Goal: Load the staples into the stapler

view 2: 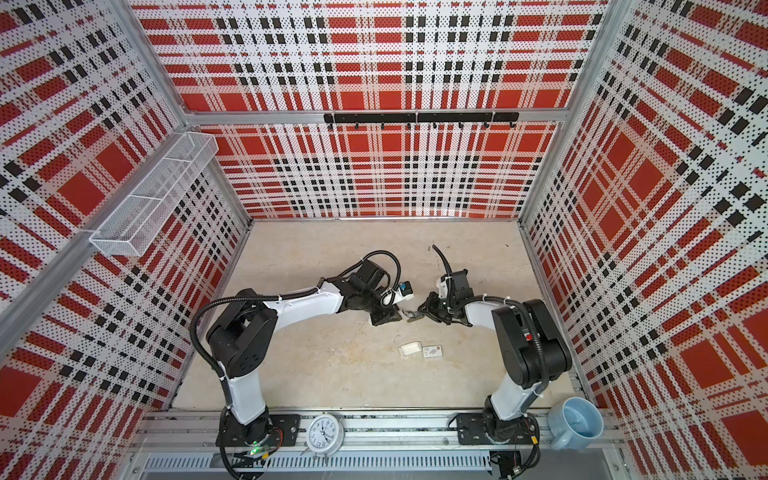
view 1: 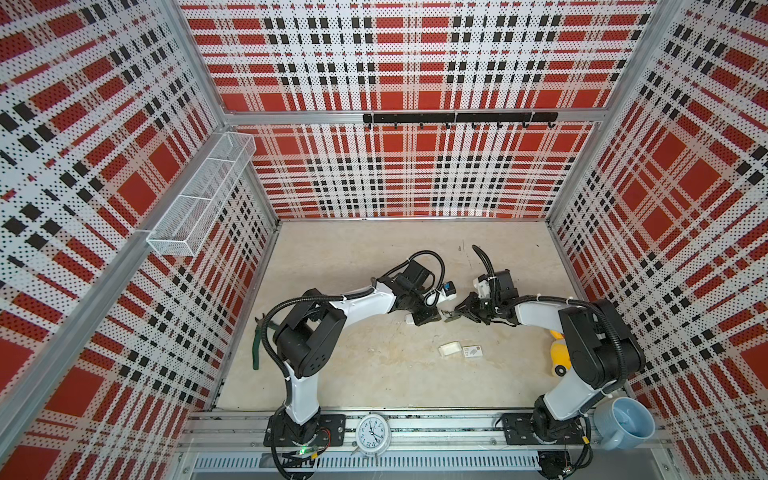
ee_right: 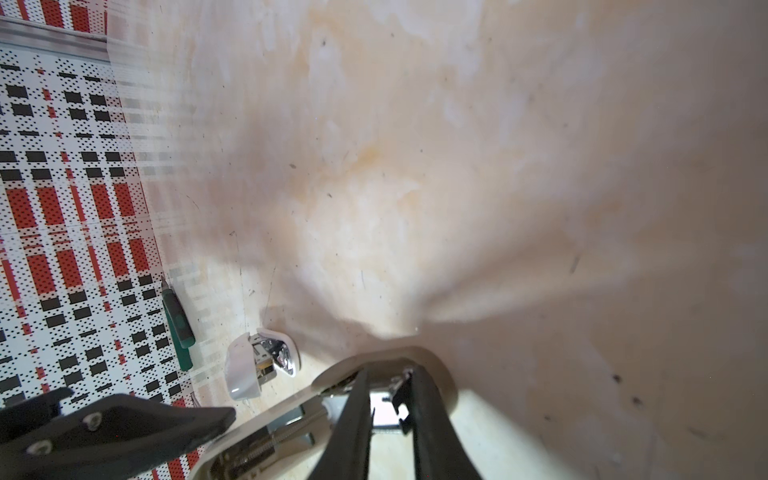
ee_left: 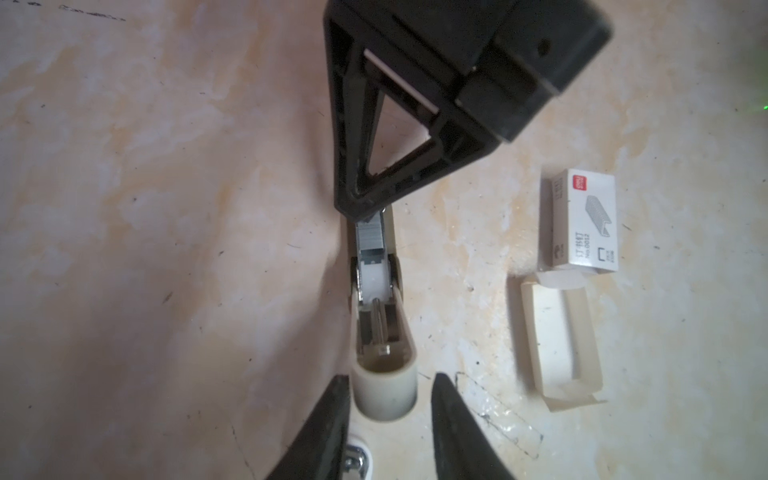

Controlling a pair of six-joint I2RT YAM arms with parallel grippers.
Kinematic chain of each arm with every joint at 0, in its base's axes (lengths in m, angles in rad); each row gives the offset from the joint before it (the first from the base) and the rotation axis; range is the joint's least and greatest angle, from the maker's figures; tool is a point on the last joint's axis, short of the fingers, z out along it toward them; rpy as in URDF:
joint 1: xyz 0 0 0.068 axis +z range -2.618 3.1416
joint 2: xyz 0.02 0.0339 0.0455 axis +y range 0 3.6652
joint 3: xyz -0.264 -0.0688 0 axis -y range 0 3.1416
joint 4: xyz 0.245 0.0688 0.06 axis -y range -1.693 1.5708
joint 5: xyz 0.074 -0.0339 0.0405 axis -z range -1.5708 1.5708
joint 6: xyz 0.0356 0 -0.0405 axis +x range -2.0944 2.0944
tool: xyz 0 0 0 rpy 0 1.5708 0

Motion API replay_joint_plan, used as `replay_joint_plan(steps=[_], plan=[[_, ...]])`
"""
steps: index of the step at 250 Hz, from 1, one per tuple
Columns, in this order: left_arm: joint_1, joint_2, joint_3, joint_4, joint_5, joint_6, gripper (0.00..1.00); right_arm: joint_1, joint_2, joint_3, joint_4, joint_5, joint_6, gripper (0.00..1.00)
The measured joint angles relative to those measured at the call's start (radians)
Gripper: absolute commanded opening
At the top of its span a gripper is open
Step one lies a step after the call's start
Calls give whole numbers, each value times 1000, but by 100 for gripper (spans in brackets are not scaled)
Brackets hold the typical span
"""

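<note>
We see both arms meeting mid-bench [view 1: 374,374] over the cream plastic stapler [ee_left: 383,388], which lies opened up w/ its metal channel showing. The staples [ee_left: 371,239], a short silver-grey metal strip, sit in that channel, at the end toward the right gripper [ee_right: 390,372].

The left gripper [ee_left: 390,377] straddles the stapler's rounded cream end. Its jaws are narrow: one finger [ee_left: 328,428] touches the plastic, w/ a slim gap on the other side, so we can't tell whether it really clamps. The right gripper is at the opposite end. Its black truss-shaped finger [ee_left: 353,166] has its tip right at the far end of the staples. Those jaws are narrow too, and we can't tell if they pinch the strip or just press on it.

A white-and-chrome piece [ee_right: 259,365] lies just beside the stapler, near the left gripper; we can't tell if it's part of the stapler. Nearer the front rail, apart from both grippers, the open white cardboard tray [ee_left: 557,345] and the printed white box sleeve w/ a red mark [ee_left: 579,222] lie end to end, touching or nearly so. A green-handled tool [ee_right: 178,328] lies by the left wall.
</note>
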Motion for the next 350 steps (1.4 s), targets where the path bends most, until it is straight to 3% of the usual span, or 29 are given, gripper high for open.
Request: replay_joint_plan(steps=[34,73,267,350], plan=[[-3,5,5,1,0,-3,29,0,0,0,0,0,0,21],[-3,11,19,2,-4,-11,26,0,0,0,0,0,0,21],[-46,100,151,4,-42,-13,24,8,-14,-26,36,19,37,23],[-58,133,179,9,-50,-5,24,5,-57,-26,-1,100,56,26]])
